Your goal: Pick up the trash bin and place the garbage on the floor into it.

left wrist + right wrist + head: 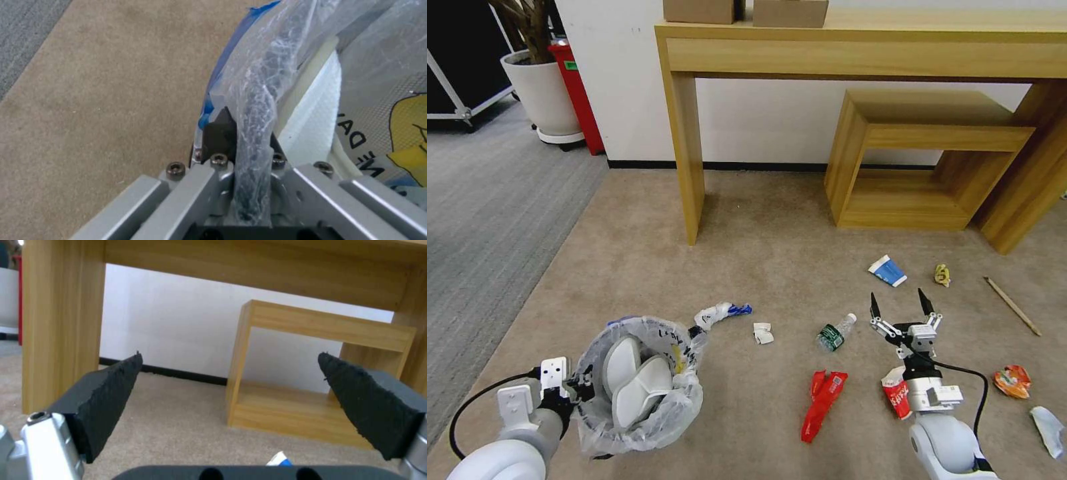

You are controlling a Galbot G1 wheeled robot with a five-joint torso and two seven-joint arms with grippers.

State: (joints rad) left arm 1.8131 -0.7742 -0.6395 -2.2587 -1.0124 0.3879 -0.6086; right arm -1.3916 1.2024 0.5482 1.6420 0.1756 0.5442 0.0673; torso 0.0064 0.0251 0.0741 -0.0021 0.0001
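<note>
The bin [639,387] is held at 7 o'clock on the carpet [747,240], its rim clamped by the left gripper [582,387], with 2 slippers [634,383] inside. The right gripper [902,305] is spread apart at 4 o'clock, near the bottle [834,333] and red wrapper [822,404].
</note>
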